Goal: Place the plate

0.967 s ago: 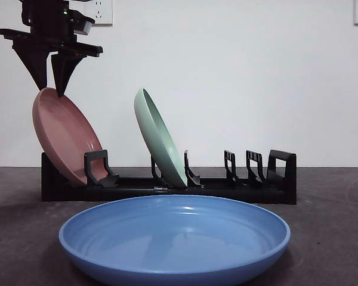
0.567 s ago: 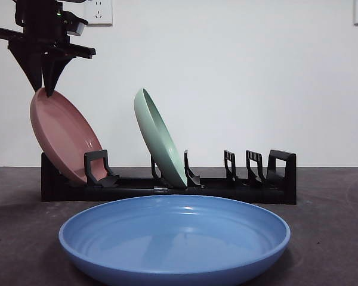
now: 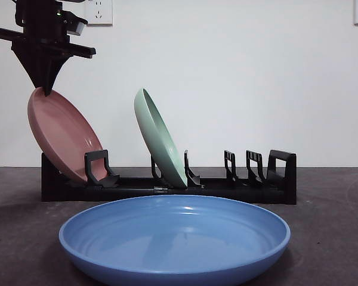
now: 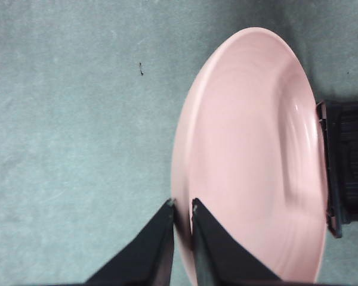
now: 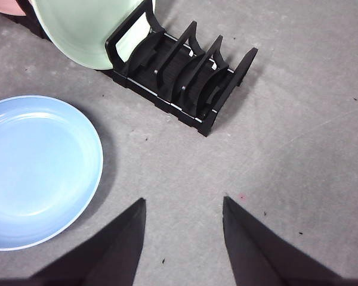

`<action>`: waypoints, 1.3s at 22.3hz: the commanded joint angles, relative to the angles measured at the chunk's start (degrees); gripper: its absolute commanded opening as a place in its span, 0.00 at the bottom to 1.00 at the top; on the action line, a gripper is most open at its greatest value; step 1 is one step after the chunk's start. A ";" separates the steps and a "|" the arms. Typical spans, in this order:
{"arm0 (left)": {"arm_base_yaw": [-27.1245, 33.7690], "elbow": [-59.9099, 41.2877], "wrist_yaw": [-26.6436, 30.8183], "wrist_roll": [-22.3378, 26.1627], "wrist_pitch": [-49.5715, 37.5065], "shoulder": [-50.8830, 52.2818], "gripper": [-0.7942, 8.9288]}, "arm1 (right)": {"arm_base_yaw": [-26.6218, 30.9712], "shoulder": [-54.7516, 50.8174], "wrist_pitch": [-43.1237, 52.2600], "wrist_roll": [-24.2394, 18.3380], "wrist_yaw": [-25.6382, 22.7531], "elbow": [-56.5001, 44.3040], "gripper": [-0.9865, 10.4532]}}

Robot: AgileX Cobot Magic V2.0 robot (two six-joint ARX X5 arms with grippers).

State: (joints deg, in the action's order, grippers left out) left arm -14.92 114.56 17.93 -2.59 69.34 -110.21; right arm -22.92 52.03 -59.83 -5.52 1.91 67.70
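A pink plate [image 3: 62, 137] stands in the left end slot of the black dish rack [image 3: 227, 189], leaning left. My left gripper [image 3: 46, 89] is above it, shut on the plate's top rim. The left wrist view shows the two jaws of the left gripper [image 4: 182, 208] pinching the rim of the pink plate [image 4: 250, 149], with the rack's end [image 4: 352, 161] beside it. My right gripper [image 5: 184, 202] is open and empty above the bare table, away from the rack [image 5: 185, 77].
A green plate [image 3: 158, 137] stands tilted in a middle slot, also in the right wrist view [image 5: 83, 24]. A large blue plate [image 3: 173, 238] lies flat in front of the rack, also in the right wrist view [image 5: 36, 167]. Several slots at the rack's right end hold nothing.
The left gripper's jaws have closed from apart onto the pink plate's top rim. The plate's top has tipped slightly further left.
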 commanded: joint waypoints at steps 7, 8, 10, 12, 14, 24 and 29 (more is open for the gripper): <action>-1.84 4.04 11.82 0.39 4.81 -1.57 0.10 | -0.24 0.22 0.15 0.87 0.20 0.57 0.26; -2.01 4.44 12.87 0.42 4.87 -1.55 0.10 | -0.24 0.22 0.13 0.98 0.17 0.57 0.26; -2.27 5.68 12.96 0.42 5.31 -1.46 0.10 | -0.24 0.22 0.13 0.98 0.17 0.57 0.26; -2.56 7.43 13.77 0.42 6.23 -1.46 0.10 | -0.24 0.22 0.13 0.98 0.17 0.57 0.26; -2.97 8.72 14.93 0.42 6.73 -1.44 0.10 | -0.24 0.22 0.13 0.98 0.17 0.57 0.26; -3.17 15.37 17.88 -0.26 13.44 -1.20 0.10 | -0.24 0.17 0.11 1.01 0.20 0.57 0.26; -3.17 15.37 16.52 -0.98 13.46 2.14 0.10 | -0.24 0.17 -0.44 1.01 0.17 0.57 0.26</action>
State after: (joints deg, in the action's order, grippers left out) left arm -17.87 128.20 34.61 -2.59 81.01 -109.43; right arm -22.92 51.99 -60.38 -5.10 1.91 67.70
